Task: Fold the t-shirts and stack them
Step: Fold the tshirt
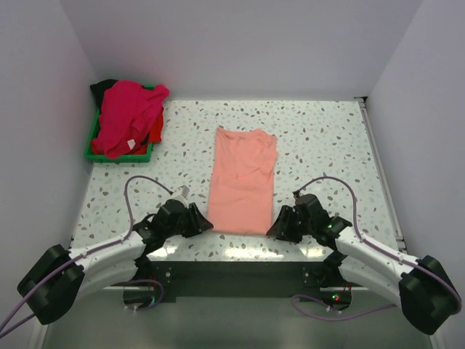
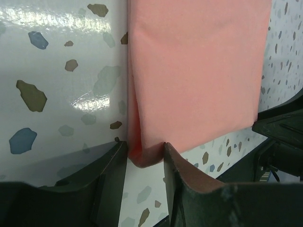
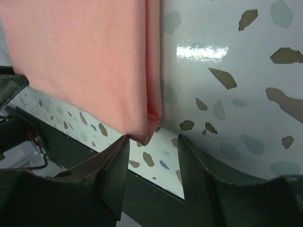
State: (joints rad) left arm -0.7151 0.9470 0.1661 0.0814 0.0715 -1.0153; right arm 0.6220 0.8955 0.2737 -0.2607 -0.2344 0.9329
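Both arms were stretched low over the table [image 1: 327,145], angled inward at the near corners of the salmon-pink t-shirt [image 1: 243,180], laid folded at centre. The left gripper [image 1: 205,224] was set half-open astride its corner, grip unclear; the right gripper [image 1: 272,230] was also half-open, astride its own corner.

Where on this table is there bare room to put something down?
The widest bare patch of table lies right of the salmon t-shirt, out to the right edge. A narrower one lies between that shirt and the green tray. It is crowded near the front, where the left gripper and right gripper flank the shirt's corners.
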